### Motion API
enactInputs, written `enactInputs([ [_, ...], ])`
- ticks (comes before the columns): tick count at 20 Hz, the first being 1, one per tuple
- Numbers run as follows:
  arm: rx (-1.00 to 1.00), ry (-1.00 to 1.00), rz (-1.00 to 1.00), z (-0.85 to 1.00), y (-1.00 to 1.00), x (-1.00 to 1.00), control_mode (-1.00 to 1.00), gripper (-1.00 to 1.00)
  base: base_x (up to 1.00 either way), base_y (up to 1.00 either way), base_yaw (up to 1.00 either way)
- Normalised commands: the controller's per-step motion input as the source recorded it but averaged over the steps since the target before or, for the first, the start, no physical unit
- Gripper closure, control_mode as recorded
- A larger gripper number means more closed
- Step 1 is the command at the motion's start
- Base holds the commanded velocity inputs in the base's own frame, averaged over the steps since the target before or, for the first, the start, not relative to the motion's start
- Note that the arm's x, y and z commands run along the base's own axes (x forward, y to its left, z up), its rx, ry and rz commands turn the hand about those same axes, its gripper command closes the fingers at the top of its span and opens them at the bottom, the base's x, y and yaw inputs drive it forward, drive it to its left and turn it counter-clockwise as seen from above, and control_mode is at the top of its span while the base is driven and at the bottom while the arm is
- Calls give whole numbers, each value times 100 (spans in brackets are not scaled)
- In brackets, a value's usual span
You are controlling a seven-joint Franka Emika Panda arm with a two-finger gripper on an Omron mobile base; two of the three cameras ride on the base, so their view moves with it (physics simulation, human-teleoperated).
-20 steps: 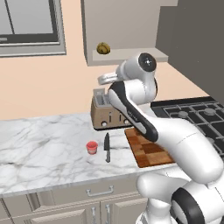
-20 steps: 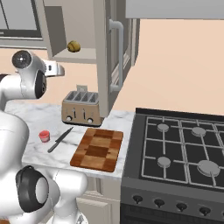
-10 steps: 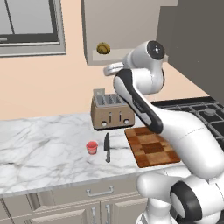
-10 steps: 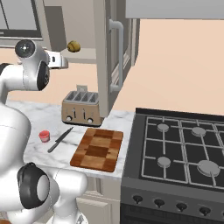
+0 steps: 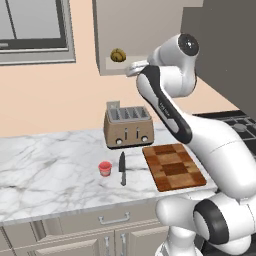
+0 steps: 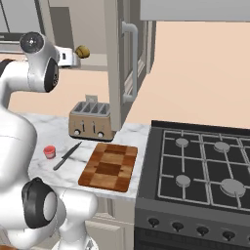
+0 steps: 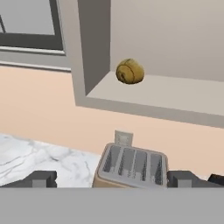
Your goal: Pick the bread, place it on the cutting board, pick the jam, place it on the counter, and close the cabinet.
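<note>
Pincer [image 7: 112, 179] wide, raised short of cabinet [image 5: 145, 30] shelf lip; bread [image 7: 130, 71] near shelf's back corner.

Light: I'm seeing bright, flat, even rendered light, no glare | Shadows: soft ones under the toaster [image 5: 127, 127] and inside the cabinet [image 7: 94, 52], upper centre of hand view | Sharpness: slightly soft all over, base views crisper | Edges: straight, no distortion I can spot

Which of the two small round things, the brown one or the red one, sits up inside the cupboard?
The bread, on the open cabinet's shelf. The jam stands on the counter.
</note>
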Motion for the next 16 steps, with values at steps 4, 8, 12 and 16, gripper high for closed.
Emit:
enactInputs([
  [4, 0, -2, 0, 21, -19, 0, -100, -100, 0, 0, 0],
  [8, 0, -1, 0, 9, -13, 0, -100, -100, 0, 0, 0],
  [12, 0, -3, 0, 0, -4, 17, -100, -100, 0, 0, 0],
  [16, 0, -4, 0, 0, -3, 17, -100, -100, 0, 0, 0],
])
